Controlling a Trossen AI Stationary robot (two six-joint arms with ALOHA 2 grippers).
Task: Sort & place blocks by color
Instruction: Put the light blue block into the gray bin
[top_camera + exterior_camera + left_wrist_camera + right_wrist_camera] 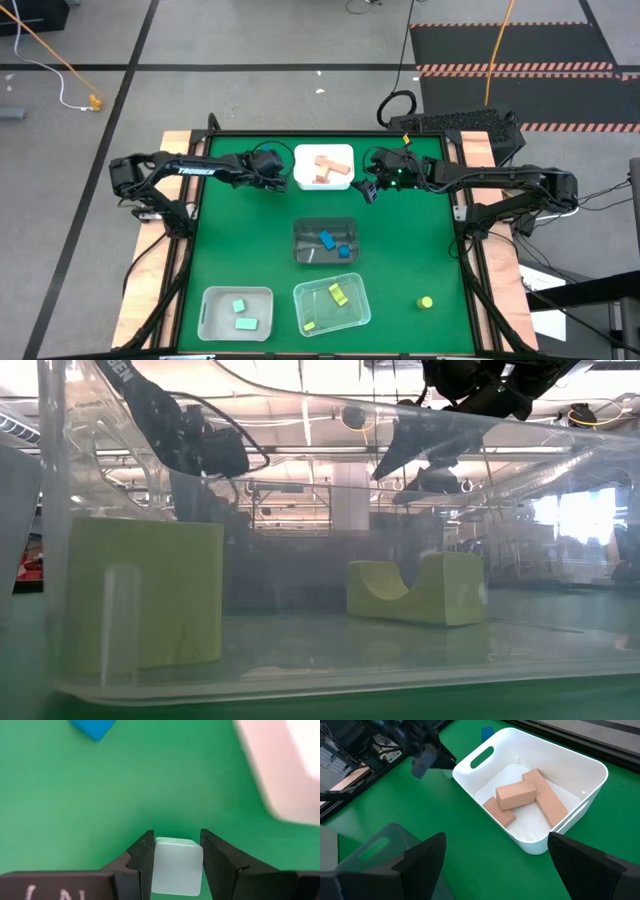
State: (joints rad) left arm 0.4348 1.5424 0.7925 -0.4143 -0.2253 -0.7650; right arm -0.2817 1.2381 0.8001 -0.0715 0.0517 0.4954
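Observation:
My left gripper (276, 173) is beside the left side of the white bin (300, 170) and is shut on a pale mint cube (176, 865). My right gripper (496, 838) is open and empty above the table on the bin's right side (366, 189). Three tan blocks (525, 795) lie in the white bin. Blue blocks (333, 243) sit in the dark bin, mint blocks (241, 313) in the near left bin, and yellow blocks (337, 294) in the clear bin. A yellow cylinder (426, 301) stands on the mat. One blue block (92, 727) lies loose on the mat near the white bin. My left gripper pinches the pale mint cube by two opposite side faces (159, 862), one finger on each. In the right wrist view the cube (421, 766) sits at the fingers' free ends and looks lifted clear of the mat.
The green mat (250, 240) is bare between the white bin and the dark bin, and at the right around the cylinder. The low view looks through the clear bin's wall (300, 660) at two yellow blocks (415, 590). Cables and a floor mat lie beyond the table.

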